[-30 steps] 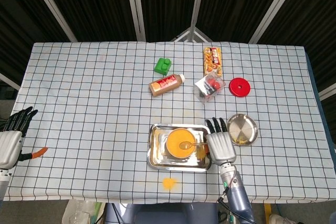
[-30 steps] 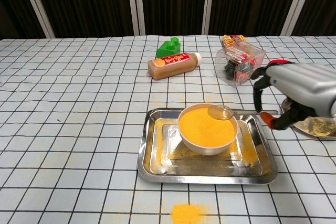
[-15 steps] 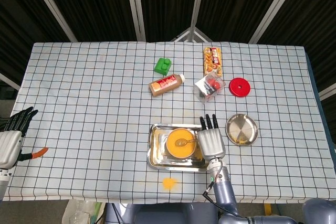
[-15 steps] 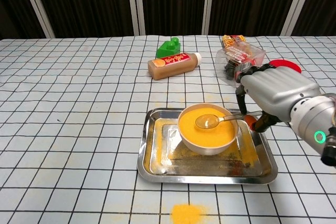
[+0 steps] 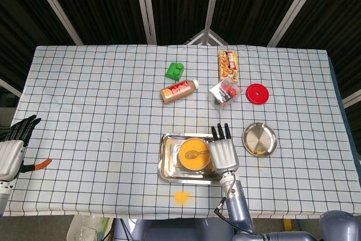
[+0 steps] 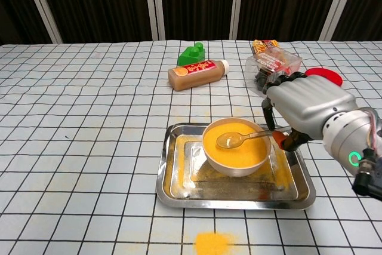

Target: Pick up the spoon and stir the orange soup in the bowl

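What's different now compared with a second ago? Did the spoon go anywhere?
The right hand, holding the spoon, slid leftward toward the bowl, carrying the spoon's scoop from the far rim into the middle of the orange soup. The left hand, tray, bottle and round metal plate stayed put.

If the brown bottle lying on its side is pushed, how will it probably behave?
The brown bottle lies on its side on the table, and its body looks round, so a push across its length would probably make it roll. Its cap appears to be on, so a spill seems unlikely. It looks like plastic, probably light and not fragile.
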Controlling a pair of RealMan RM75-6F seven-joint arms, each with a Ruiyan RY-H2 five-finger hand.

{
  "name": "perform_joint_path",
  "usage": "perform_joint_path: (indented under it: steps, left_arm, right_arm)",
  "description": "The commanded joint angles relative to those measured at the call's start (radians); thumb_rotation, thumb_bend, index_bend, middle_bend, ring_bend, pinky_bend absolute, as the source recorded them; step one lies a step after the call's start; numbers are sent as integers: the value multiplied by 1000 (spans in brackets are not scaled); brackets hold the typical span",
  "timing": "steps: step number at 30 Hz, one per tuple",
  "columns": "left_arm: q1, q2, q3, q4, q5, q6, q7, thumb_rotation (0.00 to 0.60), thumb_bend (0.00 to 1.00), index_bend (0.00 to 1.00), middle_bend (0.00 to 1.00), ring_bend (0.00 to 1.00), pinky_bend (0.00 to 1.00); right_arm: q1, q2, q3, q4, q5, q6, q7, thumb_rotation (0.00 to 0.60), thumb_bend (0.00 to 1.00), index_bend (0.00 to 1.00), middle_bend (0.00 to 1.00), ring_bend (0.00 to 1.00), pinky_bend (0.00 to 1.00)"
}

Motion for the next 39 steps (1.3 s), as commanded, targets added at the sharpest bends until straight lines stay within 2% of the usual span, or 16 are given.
perform_joint_path:
  steps: [1,6,13,19,39]
  left_arm:
    - [0,0,0,0,-1,0,1,600,0,0,0,0,0]
    - [0,-1,1,-2,1,0,4,600,0,0,0,0,0]
    - [0,-2,1,-2,-1,2,7,600,0,0,0,0,0]
    - [0,-2,2,-4,0,1,9,600,0,0,0,0,0]
    - [1,-3,2,-8,-5,1,14,600,0,0,0,0,0]
  right_arm:
    - [0,0,-8,-9,-4,8,3,600,529,451,142,0,0]
    - [-2,5,-19,-17,-12,18,14,600,527,407,142,0,0]
    - [-10,30,-33,-47,-11,22,40,600,528,405,142,0,0]
    - [-19,45,-53,-59,5,25,49,600,578,405,142,0,0]
    - [-25,65,-73,-77,-13,29,100,600,571,402,142,0,0]
